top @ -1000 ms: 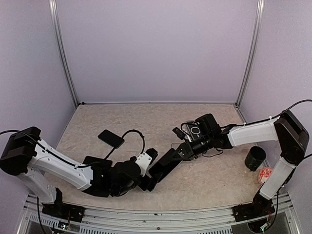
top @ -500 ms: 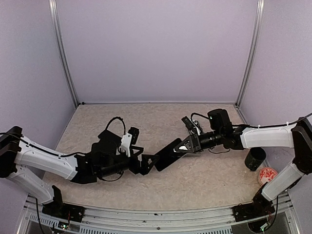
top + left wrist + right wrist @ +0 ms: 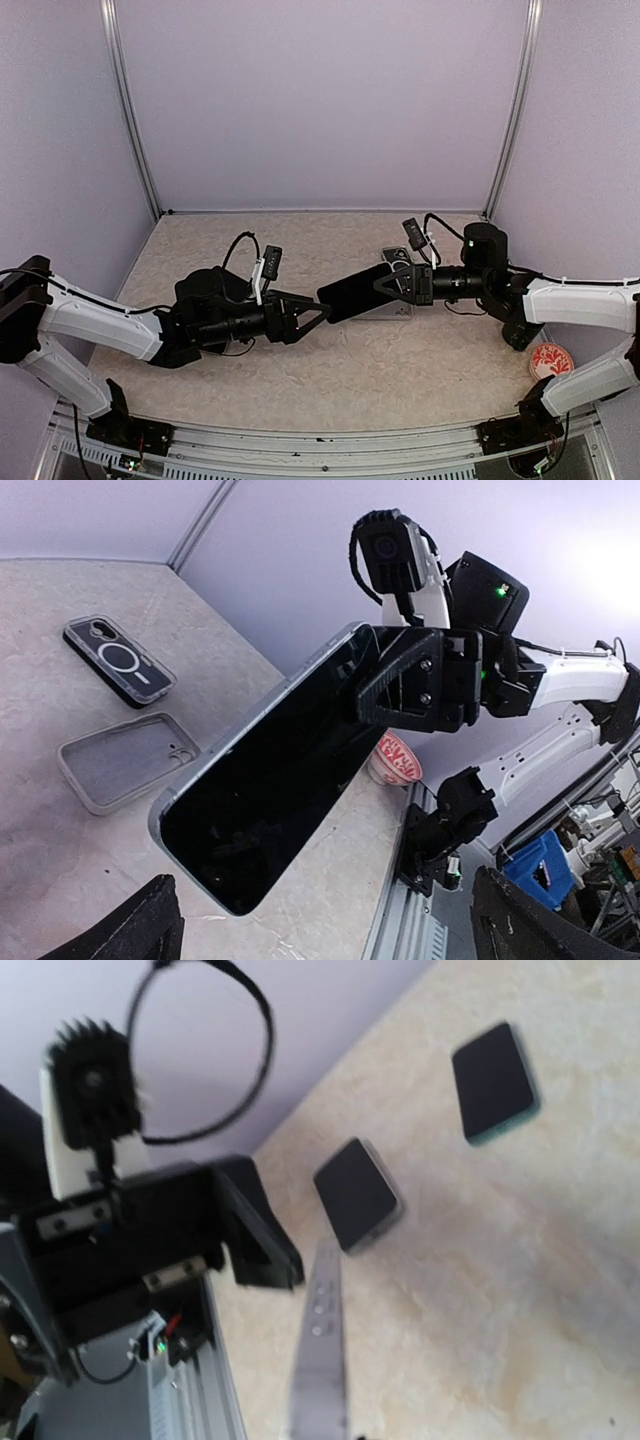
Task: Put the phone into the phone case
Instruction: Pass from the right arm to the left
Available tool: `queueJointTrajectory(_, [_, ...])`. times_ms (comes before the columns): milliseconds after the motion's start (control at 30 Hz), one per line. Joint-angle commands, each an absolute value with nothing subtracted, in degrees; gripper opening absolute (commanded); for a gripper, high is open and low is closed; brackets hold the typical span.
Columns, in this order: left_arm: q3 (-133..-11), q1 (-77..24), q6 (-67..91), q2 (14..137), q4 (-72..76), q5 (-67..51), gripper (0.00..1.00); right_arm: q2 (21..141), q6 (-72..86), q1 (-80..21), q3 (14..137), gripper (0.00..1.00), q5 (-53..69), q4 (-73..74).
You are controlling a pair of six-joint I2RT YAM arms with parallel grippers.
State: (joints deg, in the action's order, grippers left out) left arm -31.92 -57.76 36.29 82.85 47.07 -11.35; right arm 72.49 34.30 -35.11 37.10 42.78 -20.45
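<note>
The phone [image 3: 352, 291] is a black slab held tilted in the air, its dark screen [image 3: 270, 800] facing my left wrist camera. My right gripper [image 3: 388, 285] is shut on its upper end. In the right wrist view the phone [image 3: 320, 1360] shows edge-on with its side buttons. My left gripper [image 3: 318, 317] is open just short of the phone's lower end, with nothing between its fingers [image 3: 140, 930]. The phone case [image 3: 125, 760], a pale grey shell with its hollow side up, lies on the table below the phone [image 3: 392, 310].
A second phone in a clear ringed case [image 3: 120, 660] lies behind the empty case [image 3: 396, 258]. Two more dark phones [image 3: 357, 1193] [image 3: 493, 1082] lie on the table toward the left. A black cup [image 3: 522, 325] and a red-and-white bowl [image 3: 548, 358] stand at the right.
My left gripper has opened and risen, and is off the phone. My right gripper has carried the phone up and to the right, over the case.
</note>
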Motion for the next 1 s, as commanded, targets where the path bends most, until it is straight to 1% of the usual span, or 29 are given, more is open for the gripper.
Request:
queueJointTrajectory(0, [-32.3, -56.7, 41.0, 86.0, 55.5, -17.8, 0.97, 69.4, 37.5, -34.7, 35.5, 0.0, 44.2, -33.0])
queueJointTrajectory(233, [-33.8, -55.5, 45.2, 90.5, 60.8, -21.1, 0.94, 65.8, 37.2, -34.7, 33.6, 0.0, 43.0, -35.5])
queueJointTrajectory(567, [-38.2, -55.5, 47.5, 96.4, 67.1, -22.8, 0.9, 69.1, 40.9, -34.7, 32.3, 0.0, 46.1, -41.2])
queueJointTrajectory(833, [-41.1, -55.3, 48.7, 99.3, 69.3, -23.6, 0.87, 69.7, 40.8, -34.7, 31.8, 0.0, 46.3, -41.8])
queueJointTrajectory(967, [-42.2, -55.3, 49.5, 100.5, 70.0, -24.2, 0.84, 70.5, 40.9, -34.7, 31.6, 0.0, 46.1, -42.2])
